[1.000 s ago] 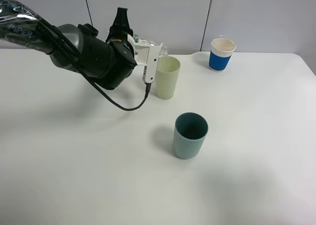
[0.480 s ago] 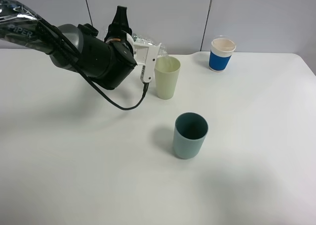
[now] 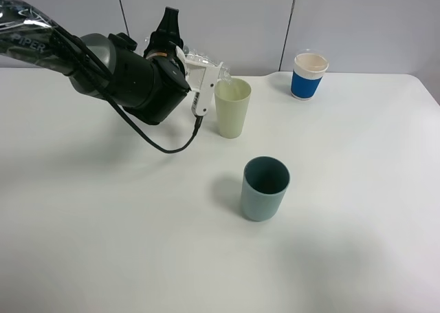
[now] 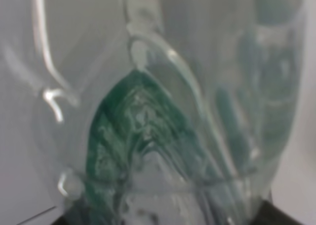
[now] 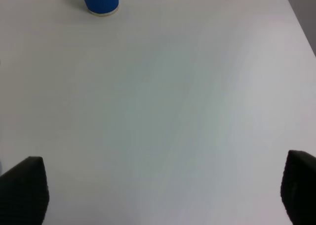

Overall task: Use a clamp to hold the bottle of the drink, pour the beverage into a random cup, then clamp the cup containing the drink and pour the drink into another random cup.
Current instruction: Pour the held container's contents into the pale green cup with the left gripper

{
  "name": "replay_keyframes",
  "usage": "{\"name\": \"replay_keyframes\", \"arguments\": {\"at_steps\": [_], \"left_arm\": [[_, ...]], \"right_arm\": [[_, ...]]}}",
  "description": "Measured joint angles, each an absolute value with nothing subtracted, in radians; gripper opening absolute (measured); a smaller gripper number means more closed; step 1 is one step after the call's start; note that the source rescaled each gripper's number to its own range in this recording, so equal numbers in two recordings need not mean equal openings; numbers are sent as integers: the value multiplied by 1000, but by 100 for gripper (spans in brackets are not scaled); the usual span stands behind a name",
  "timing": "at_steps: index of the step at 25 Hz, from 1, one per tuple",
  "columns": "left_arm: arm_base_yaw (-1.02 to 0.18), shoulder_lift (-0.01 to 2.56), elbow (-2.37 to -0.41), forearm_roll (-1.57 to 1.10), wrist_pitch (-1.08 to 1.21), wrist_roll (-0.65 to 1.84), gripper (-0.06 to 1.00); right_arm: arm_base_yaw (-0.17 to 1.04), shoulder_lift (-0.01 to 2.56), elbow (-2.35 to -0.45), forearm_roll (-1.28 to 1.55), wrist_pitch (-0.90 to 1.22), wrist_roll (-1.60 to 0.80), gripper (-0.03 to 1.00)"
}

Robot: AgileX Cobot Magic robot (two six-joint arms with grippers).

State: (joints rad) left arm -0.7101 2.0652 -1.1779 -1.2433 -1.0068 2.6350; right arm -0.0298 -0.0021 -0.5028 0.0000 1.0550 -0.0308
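Bottle [image 4: 163,111]: thin clear plastic, glossy, ribbed wall with bright glints. Its green label shows through the wall, surface too blurred to tell.
Pale tumbler [image 3: 232,110]: smooth, matt, plastic-looking.
Teal cup [image 3: 264,189]: matt, even finish, darker inside.
White cup [image 3: 309,76], far right: paper-looking, with a matt blue band.
Table [image 3: 357,189]: white, smooth, low sheen.
Arm casing [image 3: 137,86]: black, semi-gloss, plastic-looking.
Silvery wrap [image 3: 20,20], far left: crinkled, shiny.

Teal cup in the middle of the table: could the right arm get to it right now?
Probably yes. The teal cup stands alone with bare table around it, the right gripper is open and empty, and the left gripper is busy with the bottle at the pale tumbler.
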Motion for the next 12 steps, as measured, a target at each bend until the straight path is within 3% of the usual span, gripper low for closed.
{"name": "replay_keyframes", "arguments": {"at_steps": [12], "left_arm": [[-710,2065,-1178,-1232,-1034,2676,0]], "right_arm": [[-30,-2,-503,0,1055,-31,83]]}}
